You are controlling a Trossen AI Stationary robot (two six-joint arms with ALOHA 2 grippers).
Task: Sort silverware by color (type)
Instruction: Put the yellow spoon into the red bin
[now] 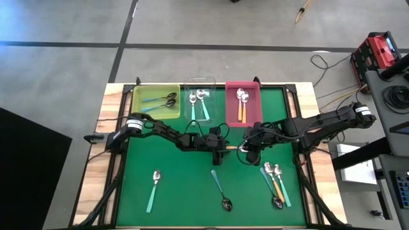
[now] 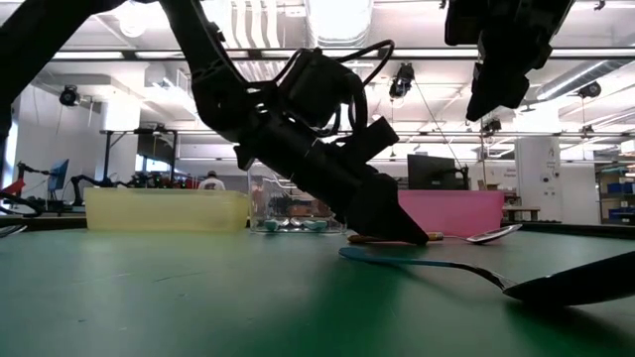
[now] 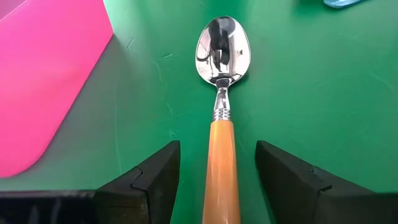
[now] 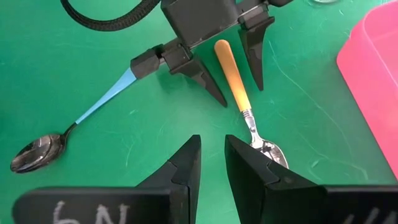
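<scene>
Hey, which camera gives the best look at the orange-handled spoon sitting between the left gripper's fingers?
The left wrist view: the orange-handled spoon fills the picture, shiny bowl to handle. The right wrist view shows it almost whole but smaller. The high view mostly hides it under the arms; the low view shows only slivers.

An orange-handled spoon (image 3: 221, 124) with a shiny silver bowl lies flat, face up, its handle between the spread fingers of the left gripper (image 3: 217, 186), untouched. A teal-handled spoon with a dark bowl (image 4: 68, 127) lies flat just beside that gripper.
</scene>
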